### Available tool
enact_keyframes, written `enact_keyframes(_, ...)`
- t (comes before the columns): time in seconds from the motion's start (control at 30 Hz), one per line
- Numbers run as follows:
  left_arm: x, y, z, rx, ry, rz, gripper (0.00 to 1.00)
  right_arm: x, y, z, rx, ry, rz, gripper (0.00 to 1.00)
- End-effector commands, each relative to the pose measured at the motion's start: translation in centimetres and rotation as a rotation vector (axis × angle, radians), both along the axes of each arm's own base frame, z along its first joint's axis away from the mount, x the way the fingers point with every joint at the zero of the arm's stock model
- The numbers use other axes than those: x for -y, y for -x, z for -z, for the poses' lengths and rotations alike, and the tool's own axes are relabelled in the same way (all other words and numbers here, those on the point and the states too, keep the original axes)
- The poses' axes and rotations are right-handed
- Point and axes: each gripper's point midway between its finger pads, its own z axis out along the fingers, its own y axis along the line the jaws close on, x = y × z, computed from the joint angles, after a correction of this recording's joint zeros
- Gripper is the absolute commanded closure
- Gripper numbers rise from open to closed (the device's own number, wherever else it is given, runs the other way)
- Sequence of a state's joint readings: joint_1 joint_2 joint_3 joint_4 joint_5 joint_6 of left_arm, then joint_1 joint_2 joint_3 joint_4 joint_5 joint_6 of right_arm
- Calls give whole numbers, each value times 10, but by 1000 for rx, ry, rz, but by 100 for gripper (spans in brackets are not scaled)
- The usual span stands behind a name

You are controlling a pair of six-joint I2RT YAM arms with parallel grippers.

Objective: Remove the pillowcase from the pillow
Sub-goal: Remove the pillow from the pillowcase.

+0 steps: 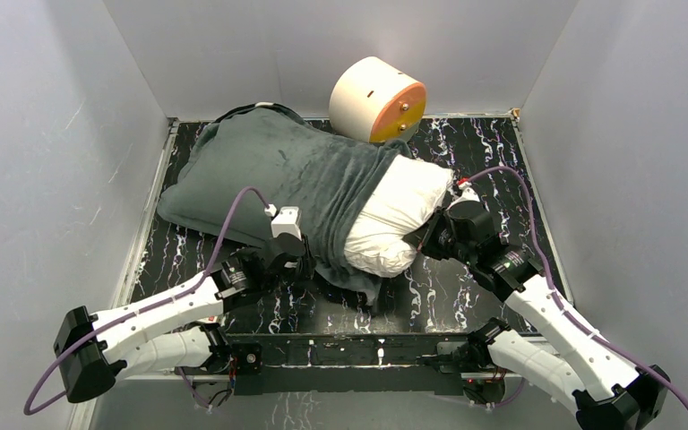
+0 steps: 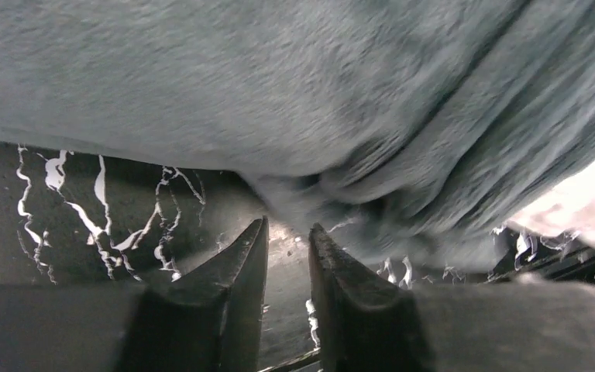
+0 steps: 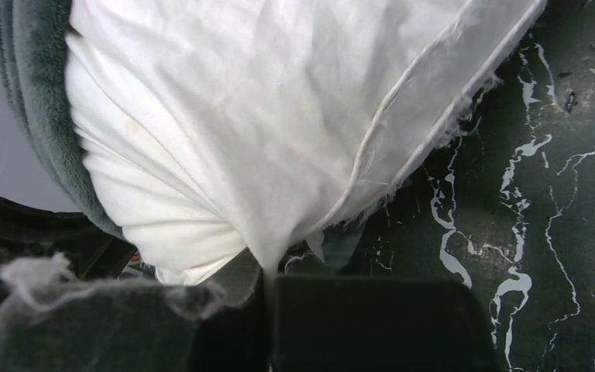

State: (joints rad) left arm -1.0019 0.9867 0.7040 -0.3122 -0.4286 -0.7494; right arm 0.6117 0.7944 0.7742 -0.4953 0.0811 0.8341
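The work is at the stripping step. The pillowcase (image 1: 278, 170) lies grey face up and covers most of the pillow (image 1: 394, 210), which lies slantwise from the far-left corner of the desk (image 1: 466, 296) toward its middle. Only the pillow's near-right end bulges out of the sleeve's mouth. The right gripper (image 1: 430, 240) is closed on that bare end: in its wrist view white cloth funnels straight into the shut jaws. The left gripper (image 1: 300, 264) hovers above the desk at the near side of the bunched grey hem. Its jaws are a little apart with nothing between them, and the plush folds lie just beyond the tips. The next move likely calls for the left gripper to push into that hem and pinch grey fabric alone, then draw it toward the far-left corner while the right anchors the pillow or pulls it the opposite way. The hem folds are thick and sit close against the white stuffing, so catching pillow cloth along with the sleeve is a risk. A cream-and-orange cylinder (image 1: 378, 100) stands at the far edge, just beside the covered pillow, and could be nudged if the bundle swings that way. The grey walls close in on the left and far sides.
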Motion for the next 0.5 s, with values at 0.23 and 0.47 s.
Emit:
enact_keyframes(0.23, 38, 17, -19, -73, 39, 258, 14, 13, -20, 0, 53, -11, 95, 100)
enact_keyframes(0.47, 38, 3, 9, -131, -71, 179, 33, 26, -25, -1, 61, 22, 170, 100)
